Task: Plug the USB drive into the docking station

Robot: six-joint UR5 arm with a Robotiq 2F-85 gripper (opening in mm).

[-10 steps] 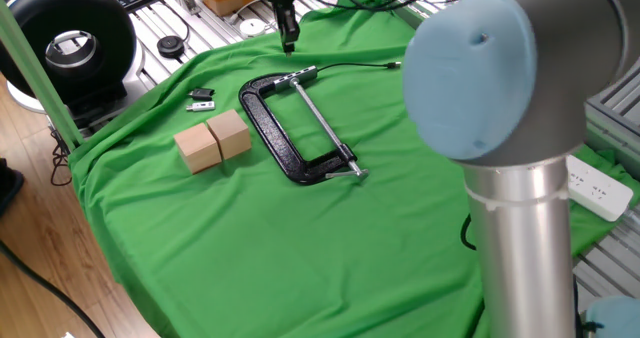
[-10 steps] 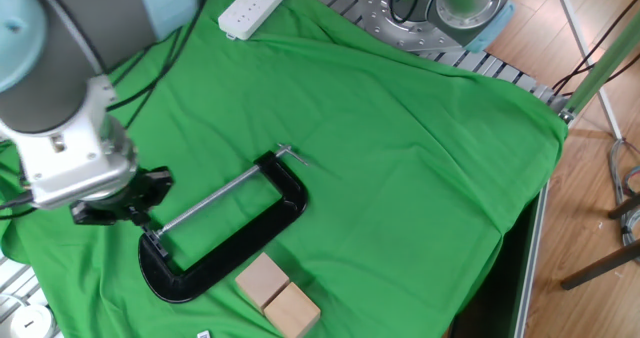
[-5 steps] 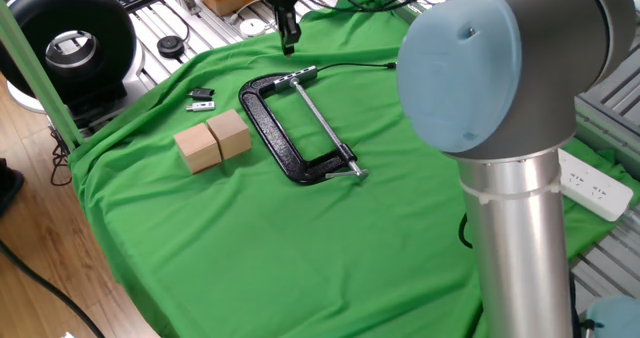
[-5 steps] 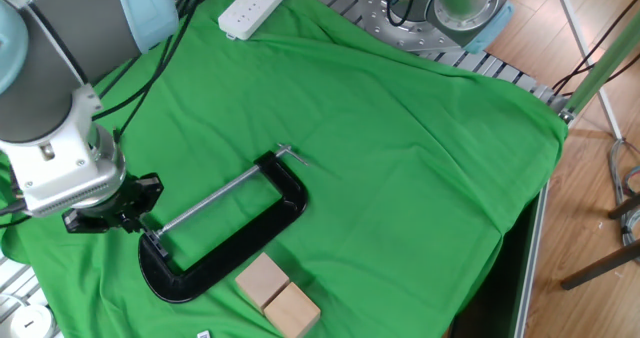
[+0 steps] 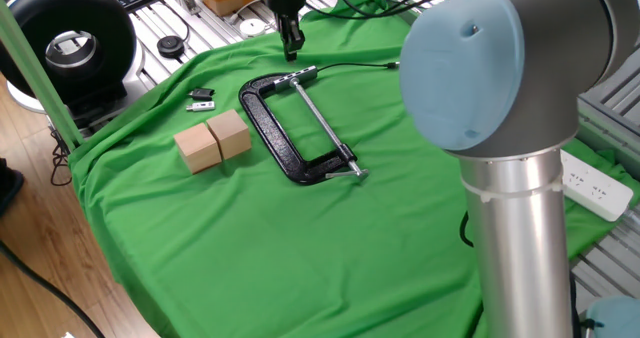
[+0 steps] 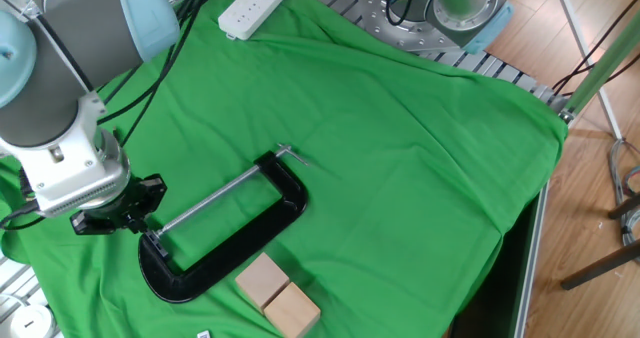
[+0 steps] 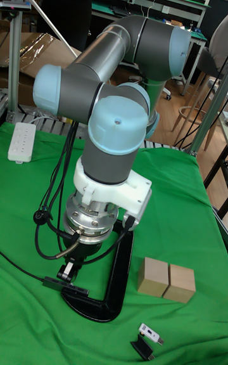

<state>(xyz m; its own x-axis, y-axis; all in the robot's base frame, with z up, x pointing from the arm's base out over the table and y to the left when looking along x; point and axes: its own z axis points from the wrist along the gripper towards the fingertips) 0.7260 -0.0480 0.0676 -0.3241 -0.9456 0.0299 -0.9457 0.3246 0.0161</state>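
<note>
Much of the working end is obscured: in the tall fixed view the arm's wrist covers most of the two-finger gripper [image 6: 146, 234], though in the other fixed views it shows as a small dark shape. Its fingers stand drawn together and point down near the far edge of the green-clothed table [image 5: 300, 248]. Below it lies a flat dark bar-shaped docking station [image 7: 63, 286] on a black cable [image 5: 350, 67]; whether the fingers clamp a slim dark USB stick cannot be determined. Against half a second ago, the gripper has shifted slightly toward the black cast-iron C-clamp [image 5: 290, 138]; all else is unmoved. The clamp's end lies just beside the dock. Two pale wooden blocks [image 5: 213, 140] touch each other, near a small black-and-silver piece [image 5: 201, 100]. A white power strip [image 5: 595, 188] sits at the right edge.
</note>
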